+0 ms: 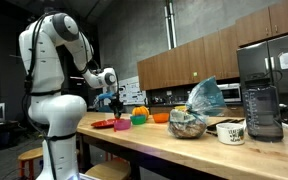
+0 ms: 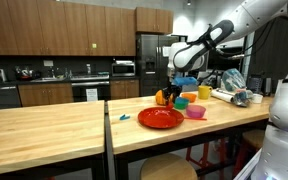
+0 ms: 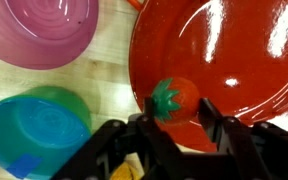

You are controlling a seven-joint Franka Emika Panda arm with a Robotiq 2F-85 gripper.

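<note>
Toy tomato [image 3: 174, 100] pinched between the half-closed fingers of my gripper [image 3: 176, 112], held clear above the wooden bench [image 2: 44, 120], over the red plate's [image 3: 234, 50] edge, I see the pink bowl [image 3: 39, 30] beside the plate, blue bowl [image 3: 29, 135] nested in the green bowl [image 3: 69, 98].

1. Tomato [image 3: 174, 98] between the jaws: smooth, softly shiny plastic.
2. Plate [image 3: 239, 50] under the jaws: glossy plastic that mirrors the lights.
3. Pink bowl [image 3: 39, 30] and blue bowl [image 3: 29, 135] beside the jaws: smooth plastic.
4. Table [image 3: 109, 75]: matt, grained wood.
5. Gripper [image 3: 177, 112]: matt black.
</note>
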